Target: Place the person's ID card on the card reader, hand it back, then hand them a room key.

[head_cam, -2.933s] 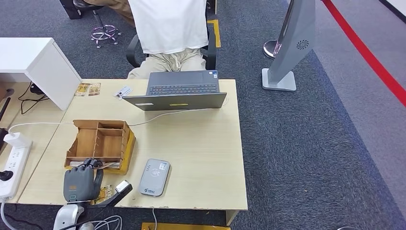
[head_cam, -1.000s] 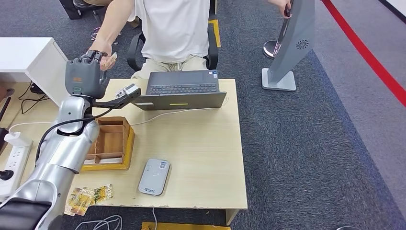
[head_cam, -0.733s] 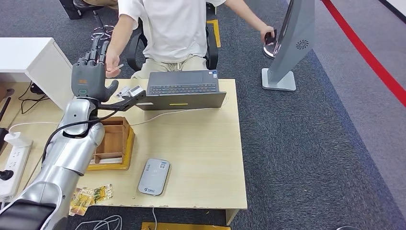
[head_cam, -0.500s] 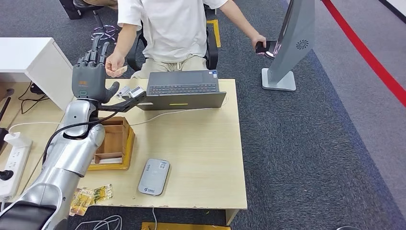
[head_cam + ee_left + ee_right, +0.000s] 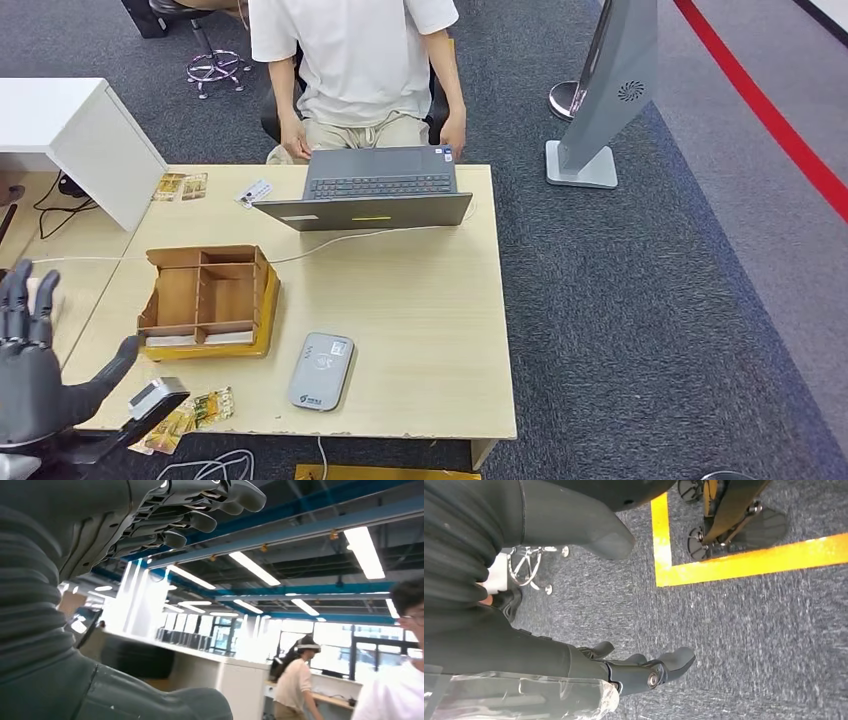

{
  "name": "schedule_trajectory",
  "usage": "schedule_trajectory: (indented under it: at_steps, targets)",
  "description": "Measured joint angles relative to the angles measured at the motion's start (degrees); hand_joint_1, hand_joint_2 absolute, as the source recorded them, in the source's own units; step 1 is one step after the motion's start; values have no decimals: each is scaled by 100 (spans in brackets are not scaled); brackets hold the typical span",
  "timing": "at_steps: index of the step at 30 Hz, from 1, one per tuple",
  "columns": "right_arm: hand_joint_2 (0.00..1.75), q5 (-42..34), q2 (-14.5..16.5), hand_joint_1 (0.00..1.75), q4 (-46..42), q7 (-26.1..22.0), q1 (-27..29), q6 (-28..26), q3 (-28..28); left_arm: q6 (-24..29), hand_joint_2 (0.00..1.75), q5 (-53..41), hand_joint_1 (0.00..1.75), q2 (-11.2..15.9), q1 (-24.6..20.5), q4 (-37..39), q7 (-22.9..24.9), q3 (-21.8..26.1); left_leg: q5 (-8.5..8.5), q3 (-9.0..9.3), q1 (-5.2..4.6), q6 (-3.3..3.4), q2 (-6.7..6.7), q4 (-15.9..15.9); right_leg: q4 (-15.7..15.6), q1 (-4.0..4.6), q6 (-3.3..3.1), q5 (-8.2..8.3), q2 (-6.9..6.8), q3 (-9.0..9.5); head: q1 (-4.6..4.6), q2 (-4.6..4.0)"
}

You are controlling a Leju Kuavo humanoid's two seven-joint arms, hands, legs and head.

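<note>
bare tabletop (image 5: pixel 420 300) between laptop (image 5: pixel 372 195) and reader (image 5: pixel 322 370), open to the right edge. wooden organizer (image 5: pixel 205 300) blocks the left part, walls upright. white cable (image 5: pixel 330 240) runs across from laptop toward the left edge. cards (image 5: pixel 185 415) at near left corner, just beside left hand (image 5: pixel 35 375), which is raised there with fingers spread and nothing in it. open laptop and person (image 5: pixel 355 60) close off the far edge. white cabinet (image 5: pixel 80 140) stands at far left.

floor: dark grey carpet (image 5: pixel 640 300), red stripe (image 5: pixel 770 110)
desk: light wood (image 5: pixel 420 330)
ceiling: blue beams (image 5: pixel 320 525), strip lights (image 5: pixel 365 552)
</note>
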Motion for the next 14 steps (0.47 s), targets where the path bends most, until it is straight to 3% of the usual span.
schedule_trajectory:
  at_steps: [3, 5, 8, 10, 12, 14]
  targets:
    - [175, -37, 0, 0, 1, -61, 1, -75, -62, -932, 175, 895, 0, -466, 159, -33, -883, 1185, 0, -3, 0, 2, -7, 0, 0, 0, 3, -2, -10, 4, 2, 0]
    - [175, -83, 1, 0, 2, -119, 1, -125, -110, -2014, 175, 1652, 0, -865, 19, 158, -1189, 2088, 0, -2, -1, 2, -8, 0, 0, -1, 4, -1, -11, 7, 3, -1]
    - [175, -152, 2, 0, 2, -256, 5, -152, -203, -3958, 175, 2821, 0, -1375, -402, 919, -1131, 3502, 0, 4, -1, 1, -5, 0, 0, -2, 2, 1, -9, 11, 2, -2]
    - [175, -170, 2, 0, 2, -320, 10, -155, -257, -4822, 175, 3363, 0, -1607, -681, 1665, -923, 4385, 0, 7, 0, 1, -4, 0, 0, -1, -1, 3, -8, 13, -1, -1]
    - [175, -151, 2, 0, 3, -318, 16, -170, -300, -5193, 175, 3726, 0, -1789, -954, 2633, -606, 5259, 0, 9, -1, 1, -4, -1, 0, -2, -1, 2, -8, 14, -4, -2]
    - [175, -120, 3, 0, 7, -279, 19, -181, -312, -5168, 175, 3868, 0, -1913, -1125, 3424, -437, 5858, -2, 11, -2, 3, -5, -1, 0, -3, 0, 1, -8, 14, -9, -1]
